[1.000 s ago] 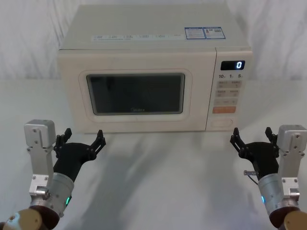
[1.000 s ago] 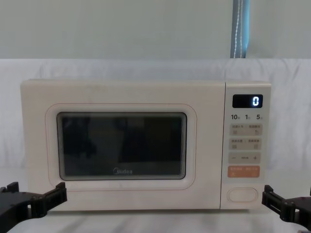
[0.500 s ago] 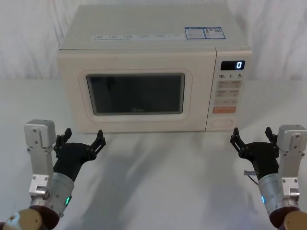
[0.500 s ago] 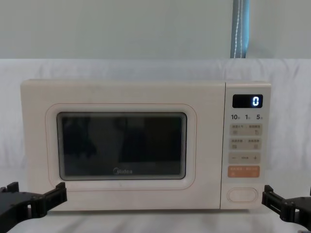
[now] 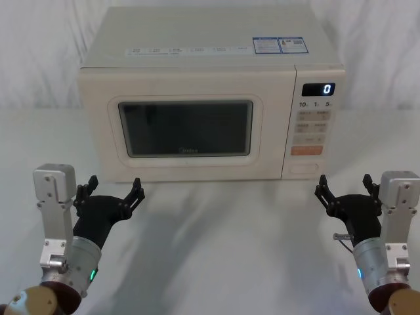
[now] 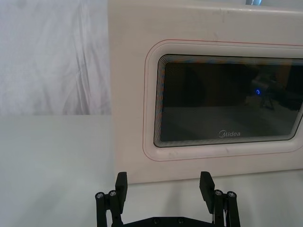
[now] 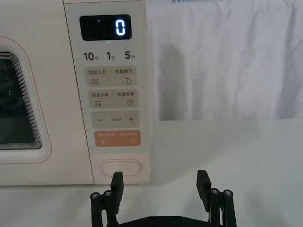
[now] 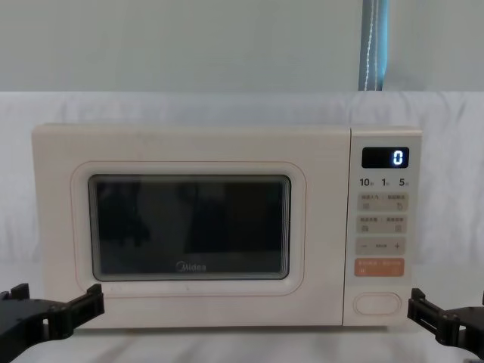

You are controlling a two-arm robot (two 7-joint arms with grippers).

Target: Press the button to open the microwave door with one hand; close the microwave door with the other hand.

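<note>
- Cream microwave (image 5: 210, 98) sits on white cloth-covered table (image 5: 216, 249), white drape behind; nothing lying btwn grippers and its front.
- Control panel (image 7: 110, 90) on the microwave's right side: display (image 7: 105, 27) reads 0, small beige keys, orange key (image 7: 118, 137) just above the button.
- Left gripper (image 5: 110, 191) low at front left, fingers spread wide, holding nothing, touching nothing; in left wrist view its fingertips (image 6: 122, 182) stand short of the cabinet's lower edge.
- Right gripper (image 5: 344, 187) low at front right, also wide open & empty, clear of the microwave.
- Microwave door (image 5: 186, 128) is shut, flush w/ the cabinet; lies ahead of left gripper, up and slightly to its right, w/ the door's lower left corner nearest.
- Button (image 7: 121, 167) at panel's bottom, untouched; in right wrist view it's straight ahead of right gripper, near the line of one finger, apart from the tips.
- Chest view: both grippers at the lower corners, left (image 8: 53, 306) below the door's corner, right (image 8: 450, 316) just beside & below the button (image 8: 377, 303).
</note>
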